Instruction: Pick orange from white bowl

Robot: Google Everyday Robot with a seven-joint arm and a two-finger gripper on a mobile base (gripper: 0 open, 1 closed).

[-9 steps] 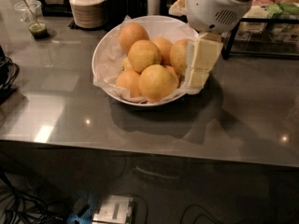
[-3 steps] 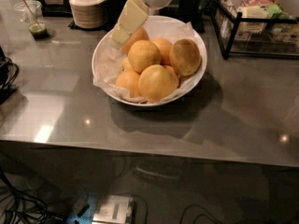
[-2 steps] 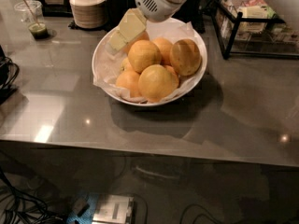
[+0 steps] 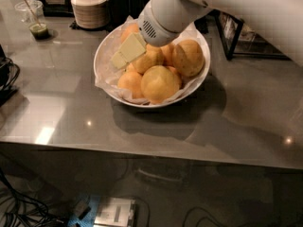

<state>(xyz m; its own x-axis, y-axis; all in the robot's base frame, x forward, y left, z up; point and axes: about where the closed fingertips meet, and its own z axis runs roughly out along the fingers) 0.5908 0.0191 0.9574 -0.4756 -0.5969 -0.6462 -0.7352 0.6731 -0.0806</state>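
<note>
The white bowl [image 4: 97, 66], lined with crumpled white paper, stands on the grey counter in the upper middle of the camera view. Several oranges are piled in it: a large one at the front [image 4: 160, 83], one at the right [image 4: 188, 56], one at the front left [image 4: 130, 82] and one at the back [image 4: 129, 32]. My gripper [image 4: 124, 55], pale yellow at the tip, reaches down from the upper right on the white arm [image 4: 170, 13]. It sits over the left middle of the pile, against an orange [image 4: 150, 60] and the paper.
A stack of small beige bowls [image 4: 88, 6] and a dark container [image 4: 120, 4] stand behind the bowl. A plastic cup with green liquid [image 4: 36, 21] is at the back left, a black wire rack [image 4: 246, 37] at the right, and cables [image 4: 7, 79] at the left edge.
My gripper has swung from the bowl's right side over the back to its left, then come down and forward into the bowl's left middle. The oranges have not visibly moved.
</note>
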